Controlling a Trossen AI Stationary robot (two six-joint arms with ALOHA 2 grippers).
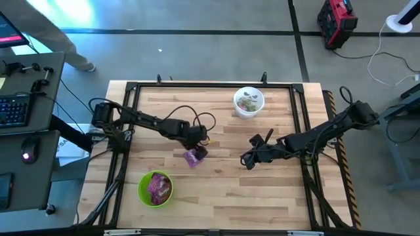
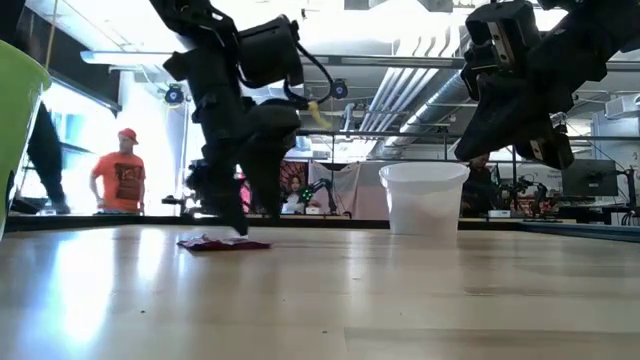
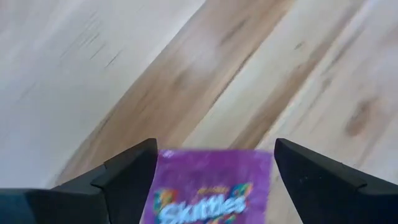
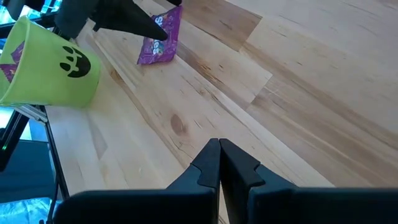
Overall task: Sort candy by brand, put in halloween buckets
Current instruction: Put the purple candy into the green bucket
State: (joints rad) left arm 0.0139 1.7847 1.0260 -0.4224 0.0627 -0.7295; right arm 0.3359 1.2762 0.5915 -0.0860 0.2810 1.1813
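Wood planks fill the high view: the surface [image 1: 262,196] lies inside a black frame, with a desk carrying a keyboard [image 1: 13,110] and mouse [image 1: 26,155] at the far left of the frame. The left gripper [image 1: 199,149] sits just left of centre, its fingers spread and released directly over a purple packet [image 1: 192,157] lying flat on the wood. Below and left of it stands the green bucket [image 1: 155,188], holding more purple packets. The white bucket [image 1: 249,102] stands at upper centre with small sweets inside. The right gripper [image 1: 249,158] hangs right of centre, fingers clenched on nothing.

From the low view, the purple packet [image 2: 224,242] lies flat at centre left, with the left gripper [image 2: 237,215] down on it, blocking the room behind. The white bucket [image 2: 423,198] stands right of centre, and the right gripper [image 2: 515,130] hangs above it in the picture. A person in an orange shirt [image 2: 120,175] stands far back at left.

In the left wrist view, two dark fingers [image 3: 127,180] stand wide on either side of the purple packet [image 3: 208,186], which shows white print.

In the right wrist view, closed fingers [image 4: 208,168] meet at bottom centre; the green bucket [image 4: 53,68], bearing a black face, sits at upper left, the packet [image 4: 161,40] at top centre, partly covered by the left arm.
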